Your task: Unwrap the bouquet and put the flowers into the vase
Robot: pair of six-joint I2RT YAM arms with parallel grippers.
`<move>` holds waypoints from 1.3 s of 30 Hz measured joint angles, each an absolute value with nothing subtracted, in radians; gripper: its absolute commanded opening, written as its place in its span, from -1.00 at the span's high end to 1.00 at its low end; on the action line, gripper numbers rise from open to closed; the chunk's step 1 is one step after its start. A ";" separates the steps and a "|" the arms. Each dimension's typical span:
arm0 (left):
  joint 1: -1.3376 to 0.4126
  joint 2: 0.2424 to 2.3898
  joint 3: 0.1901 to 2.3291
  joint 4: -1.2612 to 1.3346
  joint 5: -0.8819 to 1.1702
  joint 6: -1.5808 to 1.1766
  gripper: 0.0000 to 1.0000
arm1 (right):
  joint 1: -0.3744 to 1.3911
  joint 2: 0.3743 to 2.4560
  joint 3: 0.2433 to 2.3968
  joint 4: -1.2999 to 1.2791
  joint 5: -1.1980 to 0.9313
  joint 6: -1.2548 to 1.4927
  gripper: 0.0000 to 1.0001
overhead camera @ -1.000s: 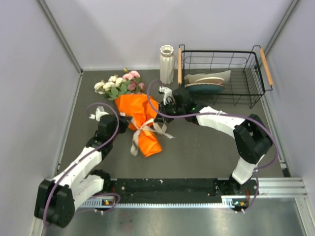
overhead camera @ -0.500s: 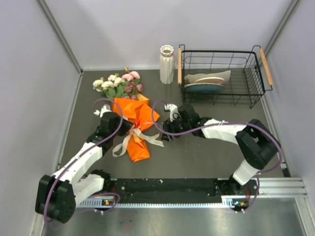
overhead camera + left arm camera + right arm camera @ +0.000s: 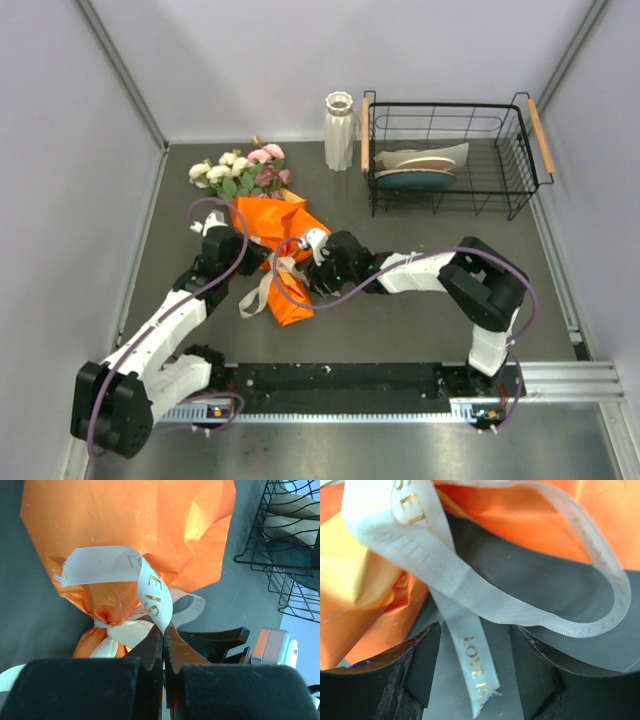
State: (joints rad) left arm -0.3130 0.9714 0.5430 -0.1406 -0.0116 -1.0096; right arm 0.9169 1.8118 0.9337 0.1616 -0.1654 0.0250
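The bouquet [image 3: 272,235] lies on the table in orange paper [image 3: 135,520], its flowers [image 3: 240,172] pointing to the back. A cream ribbon [image 3: 150,582] is knotted round its waist. My left gripper [image 3: 164,628] is shut on one ribbon tail beside the knot and sits at the bouquet's left side [image 3: 258,258]. My right gripper [image 3: 476,634] is open at the bouquet's right side [image 3: 303,277], with a loose ribbon tail [image 3: 472,667] lying between its fingers, untouched. The white ribbed vase [image 3: 339,130] stands upright at the back.
A black wire basket [image 3: 515,165] holding plates stands at the back right, next to the vase. Grey walls close in the table on the left, back and right. The arms' base rail [image 3: 340,385] runs along the near edge.
My right gripper has opened and moved nearer, down to the ribbon at the bouquet's waist. The bouquet's lower end has shifted left. My left gripper stays shut on the ribbon.
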 measured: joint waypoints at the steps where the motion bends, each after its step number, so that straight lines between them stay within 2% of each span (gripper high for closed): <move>1: -0.313 0.971 0.543 -0.142 -0.007 -1.010 1.00 | 0.923 1.820 0.939 0.172 -0.147 0.014 -0.13; 6: -0.313 0.971 0.543 -0.143 0.021 -1.011 1.00 | 0.963 1.847 0.945 0.218 -0.032 -0.039 -0.15; 8: -0.313 0.971 0.543 -0.143 0.026 -1.011 1.00 | 0.996 1.858 0.949 0.239 0.031 -0.047 -0.08; 9: -0.313 0.971 0.543 -0.143 0.029 -1.011 1.00 | 1.013 1.865 0.952 0.251 0.062 -0.051 0.04; 10: -0.313 0.971 0.543 -0.143 0.029 -1.011 1.00 | 1.027 1.872 0.952 0.267 0.089 -0.051 0.39; 12: -0.313 0.971 0.543 -0.144 0.028 -1.010 1.00 | 1.046 1.877 0.946 0.294 0.128 -0.049 0.66; 13: -0.313 0.971 0.543 -0.144 0.028 -1.010 1.00 | 1.051 1.877 0.940 0.305 0.139 -0.046 0.91; 14: -0.313 0.971 0.543 -0.144 0.028 -1.010 1.00 | 1.058 1.877 0.930 0.319 0.153 -0.036 1.00; 23: -0.313 0.958 0.542 -0.171 0.001 -1.010 1.00 | 1.061 1.835 0.884 0.318 0.307 0.005 1.00; 30: -0.313 0.881 0.487 -0.202 -0.045 -1.020 1.00 | 1.052 1.609 0.817 0.283 0.443 0.123 1.00; 39: -0.312 0.854 0.453 -0.222 -0.047 -1.031 1.00 | 1.047 1.542 0.817 0.273 0.470 0.318 1.00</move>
